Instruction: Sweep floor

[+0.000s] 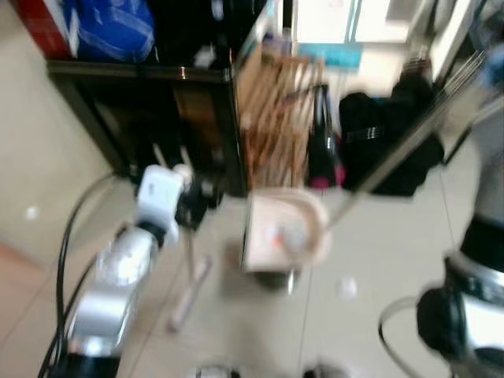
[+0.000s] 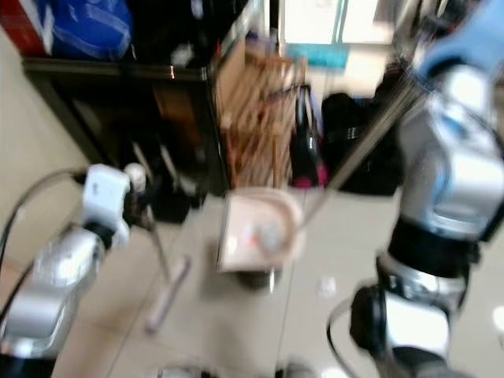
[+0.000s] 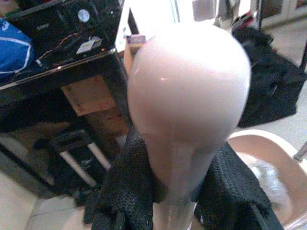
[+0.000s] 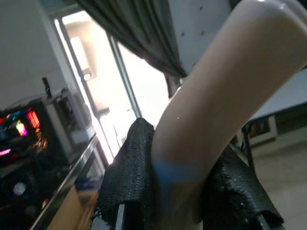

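Observation:
My left gripper (image 3: 180, 191) is shut on the rounded pink top of the broom handle (image 3: 187, 100). In the left eye view this gripper (image 1: 187, 206) sits at the end of my silver left arm, and the thin broom stick drops to the pale broom head (image 1: 189, 293) on the tiles. A pink dustpan (image 1: 283, 232) is held above the floor in the middle, with pale scraps inside. Its long metal pole (image 1: 409, 134) rises to the upper right. My right gripper (image 4: 187, 191) is shut on the pole's curved beige grip (image 4: 225, 96). A small white scrap (image 1: 346, 287) lies just right of the dustpan.
A black shelf unit (image 1: 142, 75) with a blue bag (image 1: 110, 27) on top stands at the back left. Beside it is a wooden rack (image 1: 276, 118), and black bags (image 1: 386, 142) sit to its right. Pale tiles (image 1: 370, 252) spread around the dustpan. The head views are blurred.

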### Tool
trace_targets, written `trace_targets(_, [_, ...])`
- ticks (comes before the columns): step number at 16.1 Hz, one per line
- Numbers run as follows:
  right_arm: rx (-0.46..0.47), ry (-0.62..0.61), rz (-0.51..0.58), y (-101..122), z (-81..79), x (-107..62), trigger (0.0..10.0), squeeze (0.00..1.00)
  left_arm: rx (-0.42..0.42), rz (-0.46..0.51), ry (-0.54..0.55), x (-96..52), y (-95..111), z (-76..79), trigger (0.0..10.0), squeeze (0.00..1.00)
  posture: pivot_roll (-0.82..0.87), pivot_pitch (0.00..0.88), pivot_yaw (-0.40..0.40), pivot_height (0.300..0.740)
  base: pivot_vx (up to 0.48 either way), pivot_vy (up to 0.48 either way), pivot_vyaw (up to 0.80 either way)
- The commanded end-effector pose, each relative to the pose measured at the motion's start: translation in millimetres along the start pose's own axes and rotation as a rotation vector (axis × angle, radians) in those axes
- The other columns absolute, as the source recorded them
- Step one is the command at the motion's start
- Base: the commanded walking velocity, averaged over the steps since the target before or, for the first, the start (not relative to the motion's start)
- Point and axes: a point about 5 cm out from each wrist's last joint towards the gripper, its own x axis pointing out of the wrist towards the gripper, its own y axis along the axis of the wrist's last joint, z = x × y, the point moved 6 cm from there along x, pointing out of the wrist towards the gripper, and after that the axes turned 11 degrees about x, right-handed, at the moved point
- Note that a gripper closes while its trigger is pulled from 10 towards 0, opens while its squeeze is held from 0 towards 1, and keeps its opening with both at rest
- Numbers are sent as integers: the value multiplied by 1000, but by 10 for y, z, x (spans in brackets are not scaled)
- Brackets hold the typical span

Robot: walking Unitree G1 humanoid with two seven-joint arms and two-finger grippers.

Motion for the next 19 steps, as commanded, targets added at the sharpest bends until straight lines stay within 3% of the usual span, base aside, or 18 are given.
trace_targets(1, [37,54,55,142,-171,-38,10000,0,27,31,22,-5,78,-90,10000,0,4,66,62,740,390,0,0])
trace_targets(7, [40,56,83,197,-168,-34,10000,0,25,39,16,18,90,-68,10000,0,1,55,60,740,379,0,0])
trace_targets(12, [32,56,101,216,-168,-38,10000,0,29,32,12,12,61,-47,10000,0,-1,53,60,740,0,0,0])
trace_targets(17, [-51,114,161,165,-289,-105,10000,0,25,14,5,-5,-3,-13,10000,0,-3,52,55,740,0,0,0])
trace_targets(19, [-36,123,172,95,-330,-127,10000,0,32,1,11,-4,-32,-26,10000,0,2,53,50,740,0,0,0])
